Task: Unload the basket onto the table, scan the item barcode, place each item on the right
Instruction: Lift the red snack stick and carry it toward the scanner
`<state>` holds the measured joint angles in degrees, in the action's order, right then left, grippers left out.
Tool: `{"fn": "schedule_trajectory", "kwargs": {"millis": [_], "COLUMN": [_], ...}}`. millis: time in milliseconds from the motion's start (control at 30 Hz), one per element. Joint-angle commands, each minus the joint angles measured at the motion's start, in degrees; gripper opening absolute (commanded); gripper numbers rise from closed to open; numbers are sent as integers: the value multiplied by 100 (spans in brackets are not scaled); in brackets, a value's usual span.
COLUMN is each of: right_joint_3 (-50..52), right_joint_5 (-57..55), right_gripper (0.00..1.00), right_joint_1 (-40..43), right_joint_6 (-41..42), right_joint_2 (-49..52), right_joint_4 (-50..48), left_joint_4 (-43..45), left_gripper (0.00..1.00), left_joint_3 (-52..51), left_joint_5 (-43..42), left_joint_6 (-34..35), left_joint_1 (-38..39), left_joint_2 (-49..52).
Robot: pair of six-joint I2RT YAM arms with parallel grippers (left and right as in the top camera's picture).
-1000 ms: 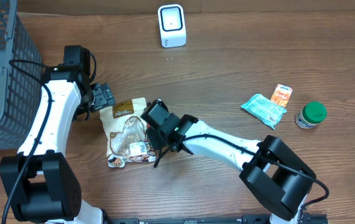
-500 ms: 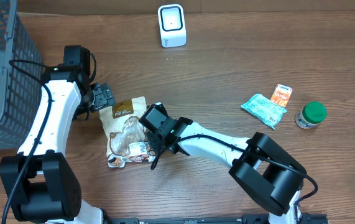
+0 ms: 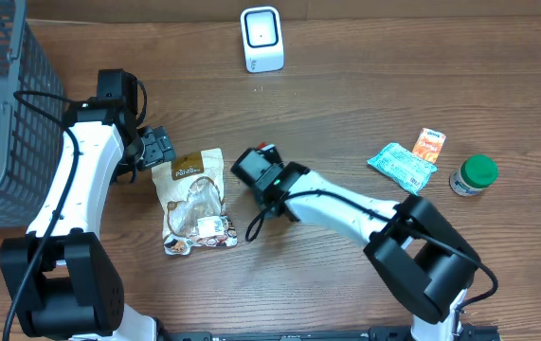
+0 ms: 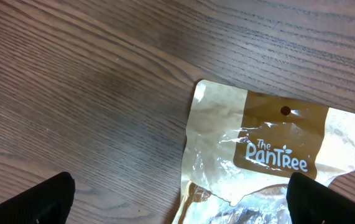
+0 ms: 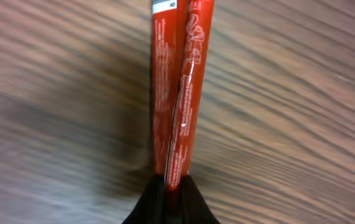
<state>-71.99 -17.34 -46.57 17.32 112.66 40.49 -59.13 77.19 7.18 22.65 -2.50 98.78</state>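
Note:
A thin red packet [image 5: 176,93] with white print is pinched at its lower end by my right gripper [image 5: 173,183], which is shut on it. From above, only a red tip of the packet [image 3: 269,148] shows past the right gripper [image 3: 262,161], just right of the snack bag. The beige and brown "PanTree" bag [image 3: 194,199] lies flat on the table. My left gripper [image 3: 160,150] hangs open over the bag's top edge [image 4: 276,143], fingertips wide apart, holding nothing. A white scanner [image 3: 261,39] stands at the back.
A grey wire basket [image 3: 5,114] fills the far left. At the right lie a green packet [image 3: 402,168], a small orange packet [image 3: 429,145] and a green-lidded jar [image 3: 474,174].
My right gripper has shut on the red packet and moved to the right, away from the bag's right edge. The left arm and the bag have stayed put.

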Motion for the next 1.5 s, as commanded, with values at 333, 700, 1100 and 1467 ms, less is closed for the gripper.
{"fn": "schedule_trajectory", "kwargs": {"millis": [333,700,1100,1467], "right_joint_3": [-7,-9,-9,-9], "right_joint_5": [570,540,3204,5108], "right_gripper": [4,4,4,4], "right_joint_1": [455,490,798,1574], "right_joint_6": [-129,-284,-2275,-4933], "right_joint_2": [-197,-415,-1775,-2039], "right_joint_4": [455,675,1193,2315], "left_joint_4": [2,0,0,0], "left_gripper": [100,100,100,100], "left_joint_3": [33,33,33,33], "left_joint_5": [72,72,72,72], "left_joint_6": [-39,-39,-39,-42], "left_joint_1": [-7,0,-9,-7], "left_joint_2": [-92,-92,-92,-92]}}
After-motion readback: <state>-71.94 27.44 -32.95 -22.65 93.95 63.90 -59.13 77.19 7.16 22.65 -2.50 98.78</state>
